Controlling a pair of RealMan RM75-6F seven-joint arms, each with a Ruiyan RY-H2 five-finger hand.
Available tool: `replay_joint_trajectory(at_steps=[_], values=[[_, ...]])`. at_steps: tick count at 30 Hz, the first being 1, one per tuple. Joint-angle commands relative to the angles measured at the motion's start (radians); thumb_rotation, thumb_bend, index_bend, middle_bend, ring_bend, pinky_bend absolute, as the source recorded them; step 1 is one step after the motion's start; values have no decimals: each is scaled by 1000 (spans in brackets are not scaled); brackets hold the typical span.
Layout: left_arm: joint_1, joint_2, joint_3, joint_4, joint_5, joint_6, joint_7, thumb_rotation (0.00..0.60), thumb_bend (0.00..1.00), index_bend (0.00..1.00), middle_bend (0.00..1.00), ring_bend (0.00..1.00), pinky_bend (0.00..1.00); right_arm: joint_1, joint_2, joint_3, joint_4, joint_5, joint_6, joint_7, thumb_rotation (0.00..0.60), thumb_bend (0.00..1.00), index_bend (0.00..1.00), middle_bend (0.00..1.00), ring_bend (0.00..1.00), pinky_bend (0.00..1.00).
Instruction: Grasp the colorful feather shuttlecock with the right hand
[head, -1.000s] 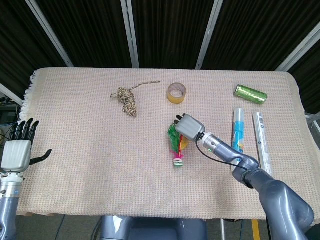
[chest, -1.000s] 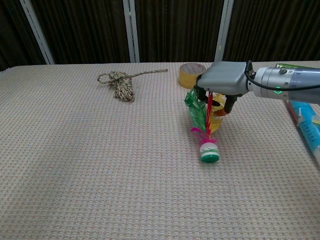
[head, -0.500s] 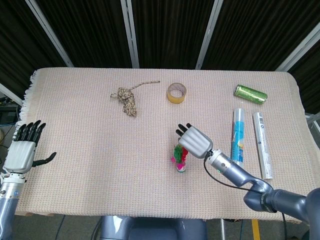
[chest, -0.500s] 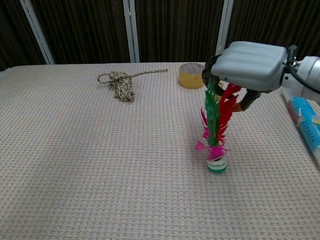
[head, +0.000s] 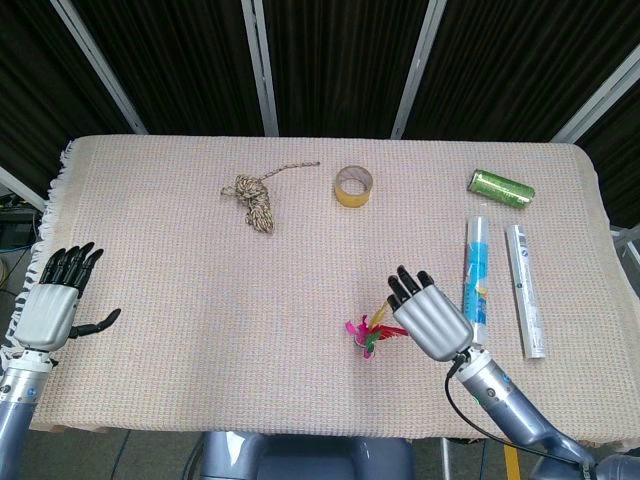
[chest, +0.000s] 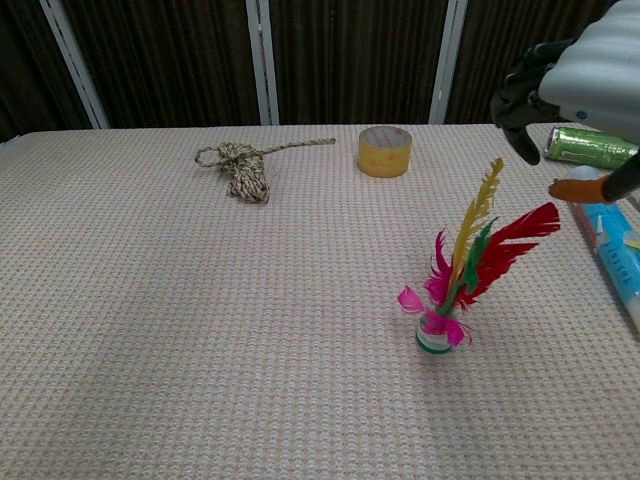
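Risk is coming from the feathers: the right robot hand (chest: 585, 85), fingers spread and holding nothing, is hovering just right of the shuttlecock (chest: 462, 275), which is standing upright on the bench (chest: 200, 330), well in front of the tape roll (chest: 385, 151). Brushing the plumes sideways could be toppling it. A green can is showing. The left robot hand (head: 50, 310) is idling open, well left of the shuttlecock.

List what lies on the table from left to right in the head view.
Left robot hand → tan coiled rope → yellow tape roll → colorful feather shuttlecock → right robot hand → blue tube → green can → silver tube.
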Motion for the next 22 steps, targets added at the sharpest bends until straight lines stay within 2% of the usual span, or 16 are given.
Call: replay_joint_trajectory(at_steps=[1, 3, 5, 10, 12, 14, 17, 22], values=[[7, 7, -2, -7, 4, 18, -4, 408, 233, 0, 0, 0, 0, -45, 54, 19, -26, 49, 45, -13, 600, 134, 70, 116, 83, 358], [11, 10, -5, -10, 4, 29, -4, 408, 233, 0, 0, 0, 0, -59, 80, 49, -6, 98, 59, 43, 600, 91, 4, 37, 14, 275], [14, 12, -7, -14, 4, 41, -6, 409, 232, 0, 0, 0, 0, -75, 103, 91, 54, 166, 70, 163, 600, 74, 0, 8, 0, 234], [18, 14, -9, -20, 7, 55, -1, 408, 233, 0, 0, 0, 0, -107, 131, 145, 177, 274, 50, 420, 600, 48, 0, 0, 0, 168], [19, 12, -10, -23, 12, 63, 2, 406, 233, 0, 0, 0, 0, -138, 131, 160, 244, 322, 26, 601, 600, 47, 0, 0, 0, 148], [20, 6, -10, -19, 23, 78, -1, 408, 234, 0, 0, 0, 0, -176, 122, 149, 296, 331, 15, 745, 600, 47, 0, 0, 0, 133], [23, -10, -20, -4, 31, 111, -9, 408, 231, 0, 0, 0, 0, -230, 91, 116, 341, 326, 25, 824, 600, 48, 0, 0, 0, 120], [27, -27, -32, 20, 40, 150, -18, 408, 229, 0, 0, 0, 0, -290, 48, 65, 353, 337, 37, 787, 600, 48, 0, 0, 0, 111]])
